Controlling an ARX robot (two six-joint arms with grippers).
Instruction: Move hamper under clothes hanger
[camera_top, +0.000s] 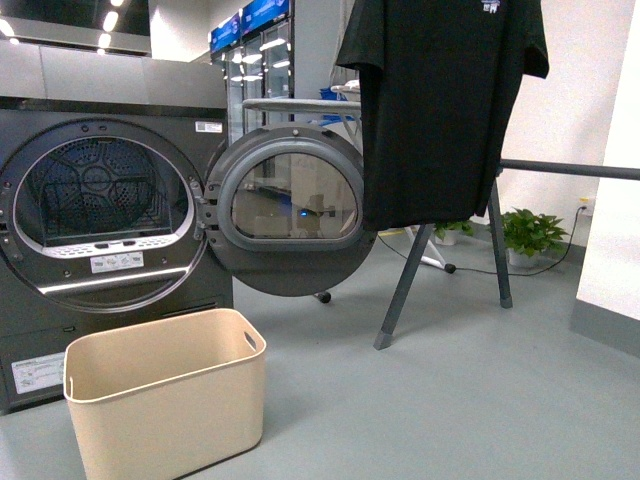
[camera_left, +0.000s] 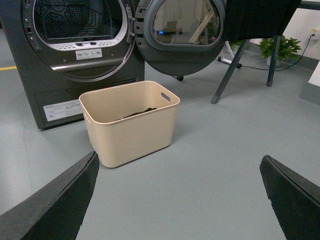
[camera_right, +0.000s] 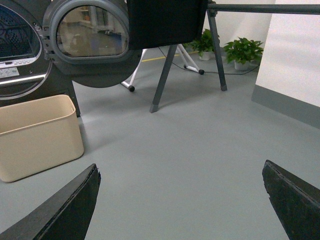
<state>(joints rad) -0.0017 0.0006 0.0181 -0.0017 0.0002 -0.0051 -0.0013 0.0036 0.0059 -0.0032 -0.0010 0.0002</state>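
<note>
Grey floor (camera_top: 470, 400) runs bare and level through this laundry room; on it the hamper (camera_top: 165, 400) stands upright just in front of the dryer (camera_top: 100, 220), below and slightly left of its swung-out round door (camera_top: 290, 210), handle slots in its short walls; the left wrist view shows something dark lying low inside it, too hidden to name; the clothes hanger (camera_top: 405, 285) stands further back and to the right, well apart from the hamper, a black T-shirt (camera_top: 440, 100) draped from above over its slanted legs and its long bar reaching right toward a white wall (camera_top: 610, 200); open floor lies between hamper and rack legs, with potted plants (camera_top: 530, 232) behind against the wall; the left end effector (camera_left: 180, 162) is spread wide, its dark fingers (camera_left: 60, 205) holding and touching nothing, hovering above the floor with the hamper ahead; the right end effector (camera_right: 180, 170) is likewise spread wide and empty over bare floor.
</note>
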